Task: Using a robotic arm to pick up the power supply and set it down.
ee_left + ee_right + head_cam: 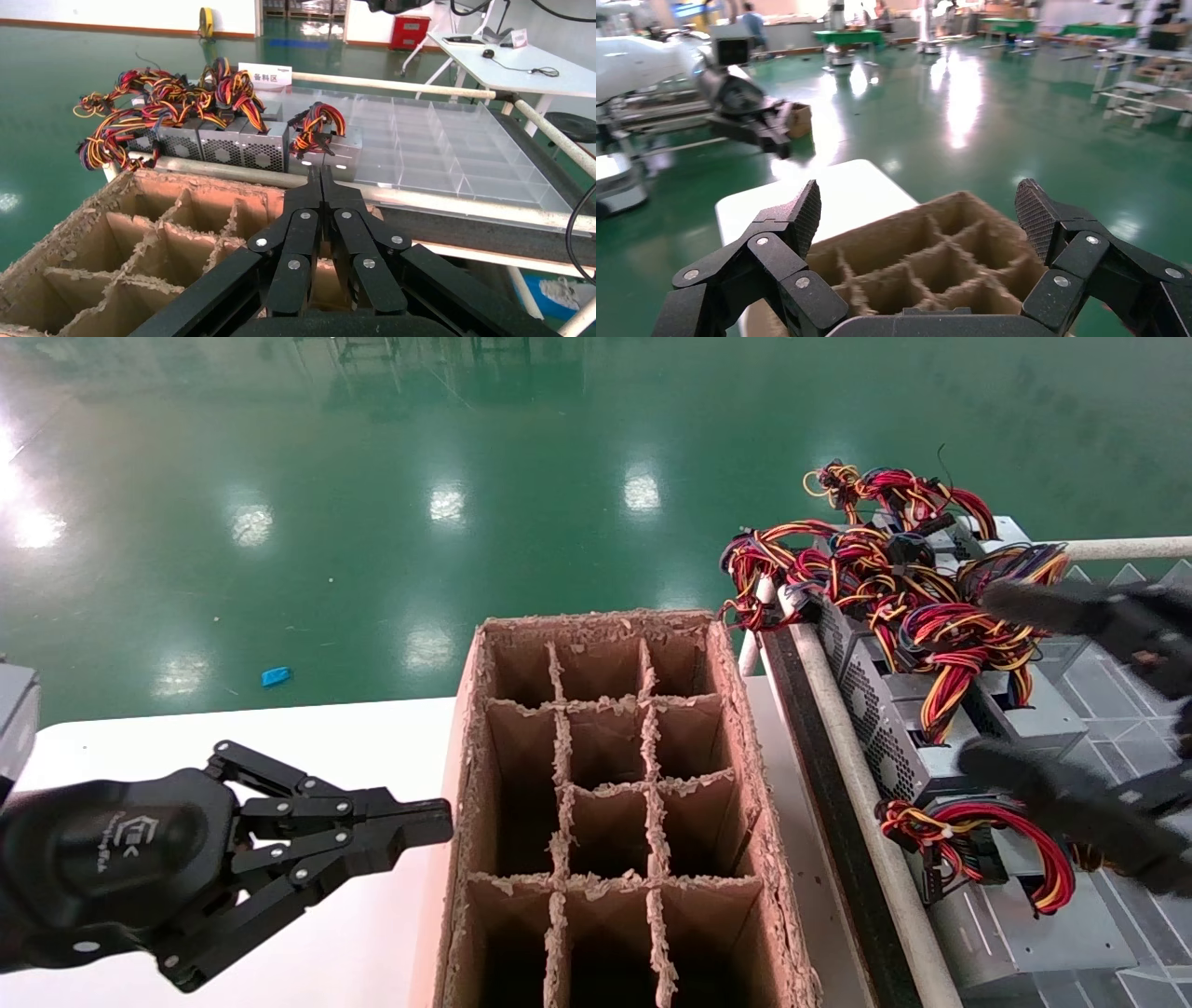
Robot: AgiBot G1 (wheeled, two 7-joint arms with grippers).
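Observation:
Several silver-grey power supplies (pixel 899 724) stand in a row on the right rack, each trailing red, yellow and black wires (pixel 931 607). In the left wrist view the row (pixel 232 144) shows with one power supply (pixel 336 151) standing apart at its end. My right gripper (pixel 978 677) hovers open above the row, its fingers blurred and nothing between them. Its wrist view shows the right gripper (pixel 921 210) wide open, with only the cardboard box beyond it and no power supply. My left gripper (pixel 438 826) is shut and empty over the white table, and its wrist view shows the left gripper (pixel 321 172) pointing at the box.
A brown divided cardboard box (pixel 463 756) stands between the arms, its cells empty. It also shows as the box (pixel 119 189) and the box (pixel 961 203). A clear compartment tray (pixel 436 147) lies behind white pipe rails (pixel 857 775). The white table (pixel 279 738) lies to the left.

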